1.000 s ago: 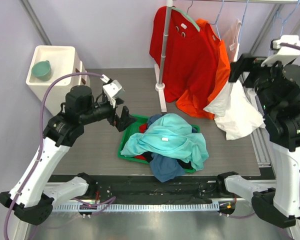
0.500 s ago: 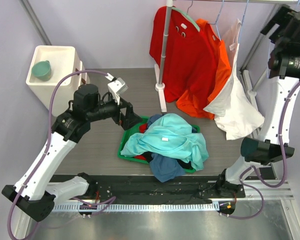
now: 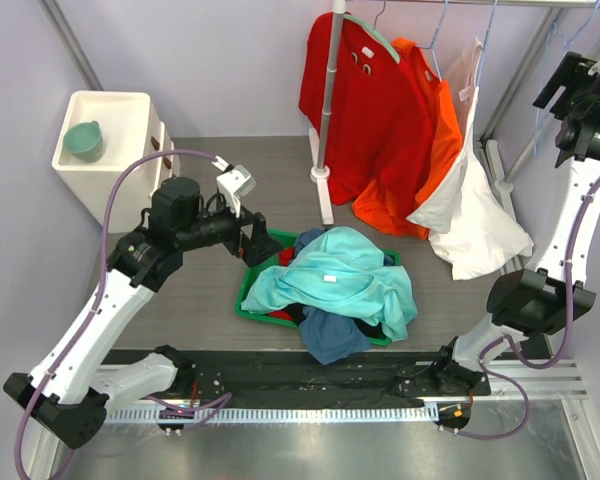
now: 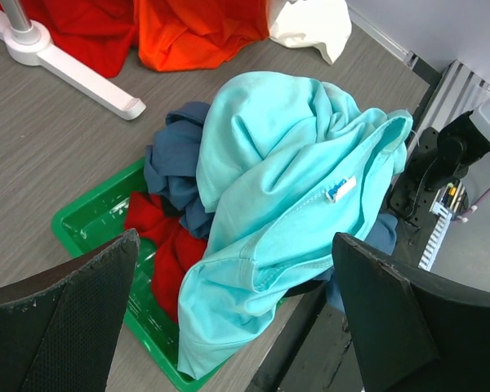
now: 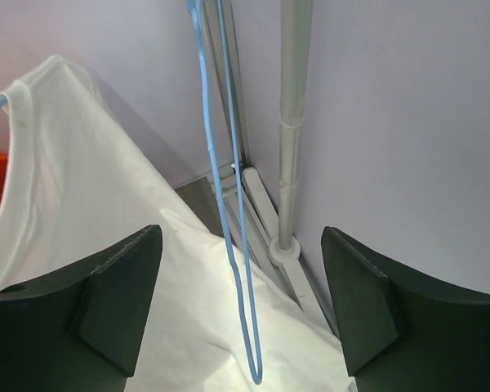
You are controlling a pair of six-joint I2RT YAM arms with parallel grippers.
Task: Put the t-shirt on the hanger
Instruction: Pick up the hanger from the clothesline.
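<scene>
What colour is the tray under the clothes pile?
The tray is bright green, clearest in the left wrist view.

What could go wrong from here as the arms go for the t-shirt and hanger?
1. The t-shirt lies crumpled over a blue garment in the green bin; the open left gripper may pinch both.
2. The hanger is thin wire hanging before the open right gripper; it might swing or slip on closing, or the gripper might snag the white shirt beside it.
</scene>
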